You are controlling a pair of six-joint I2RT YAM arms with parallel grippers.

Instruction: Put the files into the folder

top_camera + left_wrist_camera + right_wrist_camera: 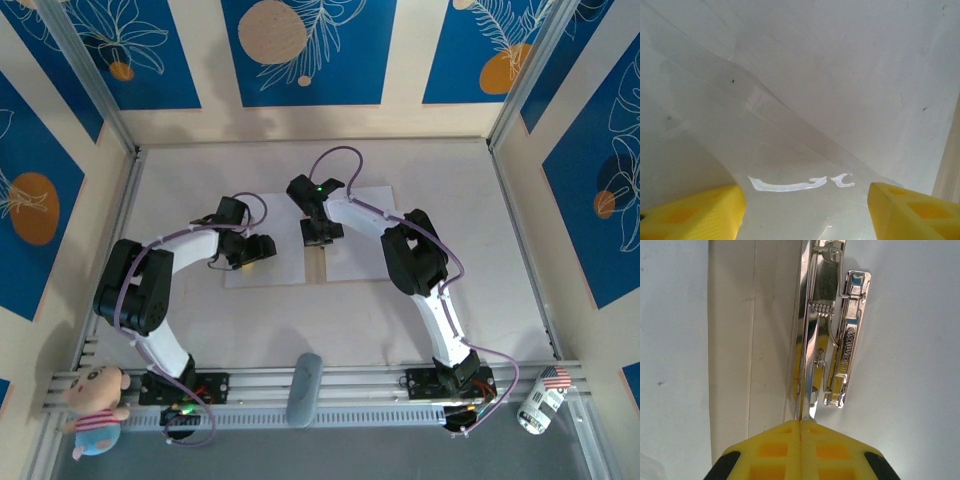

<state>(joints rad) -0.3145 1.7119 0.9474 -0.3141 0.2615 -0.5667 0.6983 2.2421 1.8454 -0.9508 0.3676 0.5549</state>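
We see the files [268, 272] as white sheets lying flat at centre frame in the top view, either side of the folder [322, 266] tan spine. The left end effector [250, 250] is over the left sheet with its fingers [695, 212] spread wide, gripping nothing; a sheet edge bows up between them. The right end effector [320, 232] is at the spine, tips pressed together on the metal clip [832, 340] lever. Everything rests on the pale tabletop [450, 200].

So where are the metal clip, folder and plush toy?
metal clip [851, 347], right wrist view, on its silver lever.
folder [730, 340], right wrist view, on its tan spine strip.
plush toy [100, 388], top view, on its head.
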